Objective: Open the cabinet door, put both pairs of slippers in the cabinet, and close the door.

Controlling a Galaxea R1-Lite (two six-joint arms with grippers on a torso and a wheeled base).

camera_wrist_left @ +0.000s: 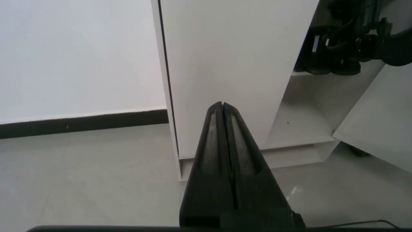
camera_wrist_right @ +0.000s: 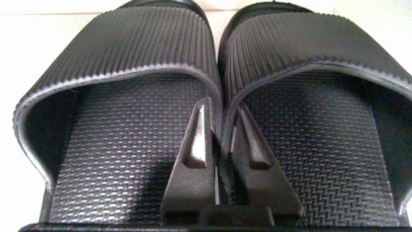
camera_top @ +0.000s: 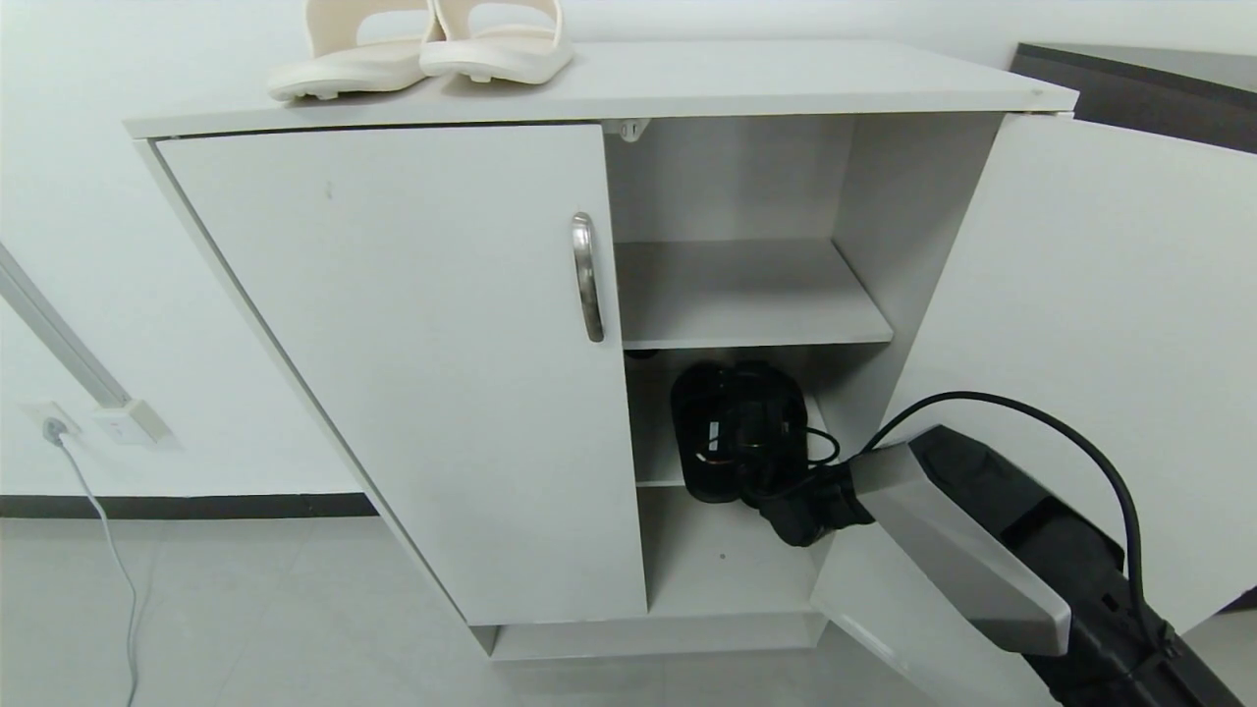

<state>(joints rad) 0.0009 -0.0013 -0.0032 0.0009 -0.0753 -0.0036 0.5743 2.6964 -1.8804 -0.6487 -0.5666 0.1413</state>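
Note:
The white cabinet has its right door swung open and its left door closed. A pair of black slippers sits side by side on the lower shelf inside. My right gripper reaches into that compartment, shut on the slippers' touching inner edges; its fingertips press them together. A cream pair of slippers lies on the cabinet top at the left. My left gripper hangs shut and empty over the floor before the closed door.
The upper shelf and the cabinet's bottom board are bare. The closed door carries a metal handle. A wall socket with a cable is at the left, above grey floor.

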